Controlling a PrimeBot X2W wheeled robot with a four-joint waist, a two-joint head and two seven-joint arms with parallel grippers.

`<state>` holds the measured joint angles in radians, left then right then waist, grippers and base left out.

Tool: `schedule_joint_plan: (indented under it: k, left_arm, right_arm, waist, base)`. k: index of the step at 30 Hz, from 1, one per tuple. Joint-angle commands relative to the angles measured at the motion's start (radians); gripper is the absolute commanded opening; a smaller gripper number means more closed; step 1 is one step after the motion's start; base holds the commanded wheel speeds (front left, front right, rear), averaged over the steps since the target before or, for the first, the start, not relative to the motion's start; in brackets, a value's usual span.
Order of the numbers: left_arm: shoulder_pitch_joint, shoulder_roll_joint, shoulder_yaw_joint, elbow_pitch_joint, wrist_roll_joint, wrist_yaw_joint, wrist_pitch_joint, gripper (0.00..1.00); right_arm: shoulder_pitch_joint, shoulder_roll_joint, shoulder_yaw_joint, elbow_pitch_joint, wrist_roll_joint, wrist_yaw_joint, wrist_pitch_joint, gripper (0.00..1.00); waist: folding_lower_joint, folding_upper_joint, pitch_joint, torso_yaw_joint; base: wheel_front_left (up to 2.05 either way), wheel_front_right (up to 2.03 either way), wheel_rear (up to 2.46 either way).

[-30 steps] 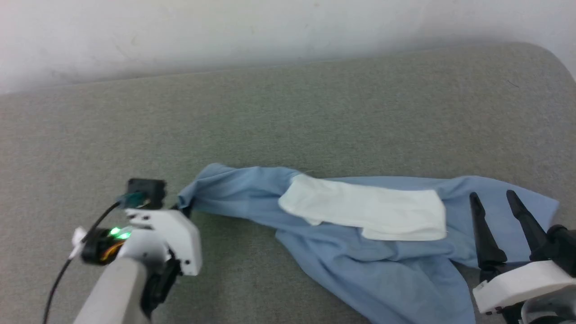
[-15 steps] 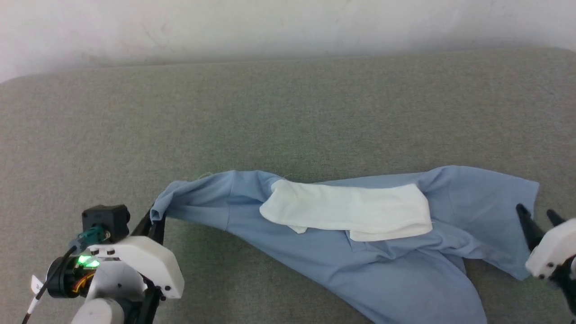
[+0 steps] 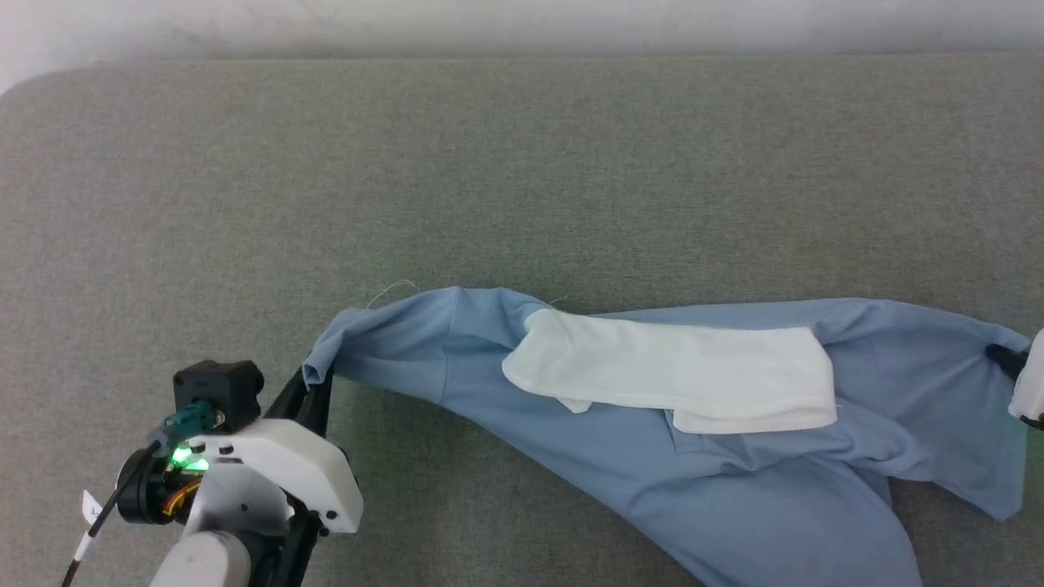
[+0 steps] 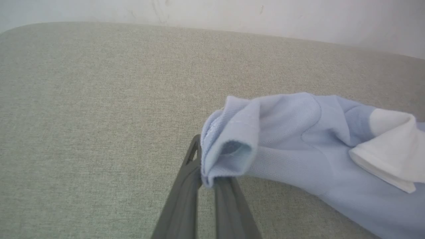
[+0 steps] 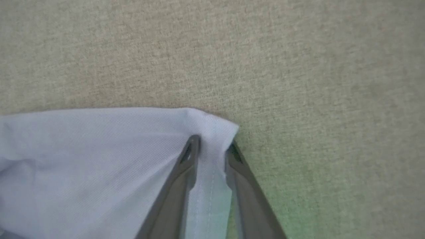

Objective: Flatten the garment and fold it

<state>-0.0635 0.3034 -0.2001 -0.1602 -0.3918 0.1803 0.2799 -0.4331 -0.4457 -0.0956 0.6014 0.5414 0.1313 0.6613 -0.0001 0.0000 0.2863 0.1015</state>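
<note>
1 garment, lt blue w/ 1 white collar, spread btwn 2 hands on grey fabric surface. Left hand pinched closed on sleeve cuff at fingertips. Right hand clamped on stitched edge corner btwn fingers.

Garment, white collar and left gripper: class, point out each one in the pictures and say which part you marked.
garment (image 3: 758,505), head view, on its blue body fabric.
white collar (image 3: 677,375), head view, middle of the white panel.
left gripper (image 4: 210,172), left wrist view, midway between its fingertips.
</note>
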Motion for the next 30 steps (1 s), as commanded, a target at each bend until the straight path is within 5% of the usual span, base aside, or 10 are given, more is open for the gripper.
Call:
schedule_joint_plan:
  k: [1,8,15,22,30]
  left_arm:
    - [-0.01,-0.001,0.001,0.01,-0.011,-0.008,-0.006,0.0]
    - [-0.087,0.043,0.043,0.018,-0.001,-0.026,-0.056,0.0]
    - [-0.366,0.098,0.078,0.169,-0.01,-0.096,-0.09,0.0]
    - [-0.738,0.105,0.074,0.467,0.002,-0.156,-0.166,0.0]
    - [-1.131,0.119,0.077,0.695,0.064,-0.163,-0.358,0.0]
  right_arm:
    - [0.049,0.051,0.045,0.054,0.007,-0.001,0.041,0.0]
    - [-0.018,-0.021,0.044,-0.083,-0.061,-0.001,-0.157,0.0]
    - [-0.196,-0.02,-0.004,-0.189,-0.163,-0.001,-0.388,0.0]
    - [-0.484,0.011,-0.009,-0.113,-0.227,-0.001,-0.556,0.0]
    - [-0.825,0.008,0.036,-0.006,-0.293,-0.001,-0.796,0.0]
  waist:
    - [0.0001,0.0,-0.003,0.004]
    - [0.0001,0.0,-0.057,-0.019]
    - [0.0001,0.0,-0.077,-0.057]
    - [0.0001,0.0,-0.025,-0.102]
    - [0.0001,0.0,0.07,-0.129]
  base:
    - [0.0,0.0,0.0]
    - [0.0,0.0,0.0]
    - [0.0,0.0,0.0]
    - [0.0,0.0,0.0]
    - [0.0,0.0,0.0]
